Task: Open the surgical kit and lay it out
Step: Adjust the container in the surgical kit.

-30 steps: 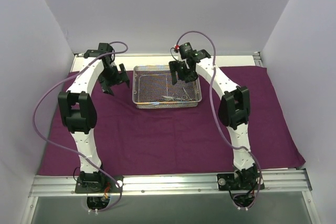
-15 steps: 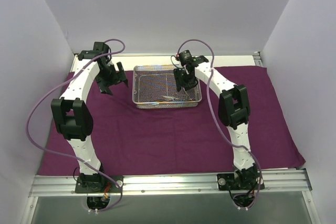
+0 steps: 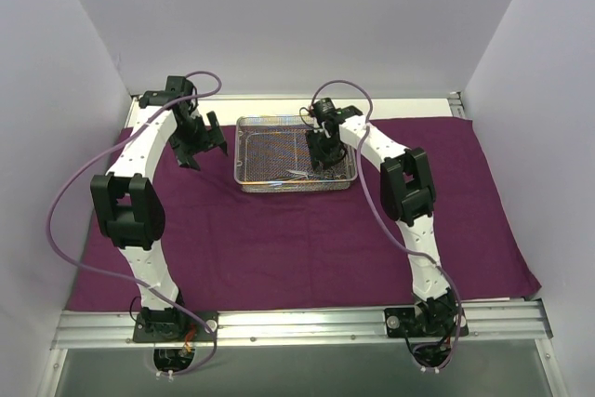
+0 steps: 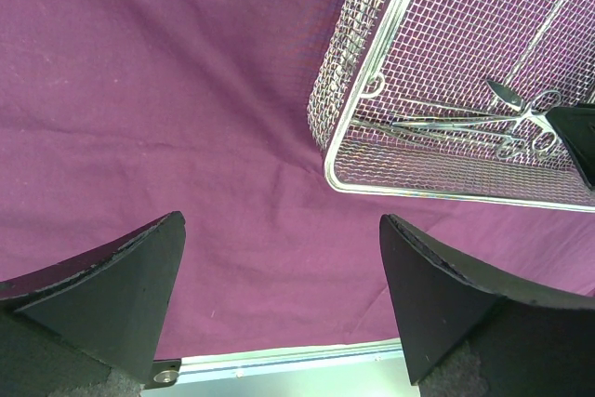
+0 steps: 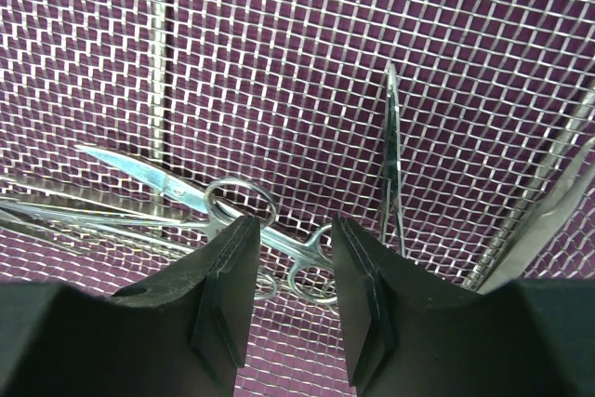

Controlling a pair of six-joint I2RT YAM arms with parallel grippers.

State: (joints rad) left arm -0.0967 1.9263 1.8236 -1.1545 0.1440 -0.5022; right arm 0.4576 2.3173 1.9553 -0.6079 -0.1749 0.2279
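The dark purple cloth (image 3: 297,230) lies spread flat over the table. The silver wire-mesh tray (image 3: 251,151) stands on it at the back middle, also in the left wrist view (image 4: 346,127). Several thin silver scissor-like instruments (image 3: 302,174) lie at the tray's near side, seen too in the left wrist view (image 4: 465,121) and the right wrist view (image 5: 177,194). My right gripper (image 3: 323,163) is down inside the tray, open, its fingertips (image 5: 293,241) straddling the instruments' ring handles. My left gripper (image 3: 197,146) is open and empty above the cloth left of the tray (image 4: 279,230).
White walls close in the back and both sides. A metal rail (image 3: 297,323) runs along the near table edge, also visible at the bottom of the left wrist view (image 4: 279,360). Purple cables loop off both arms.
My right gripper has moved down and toward the near side of the tray, onto the instruments. My left arm shifted slightly left, then held still.
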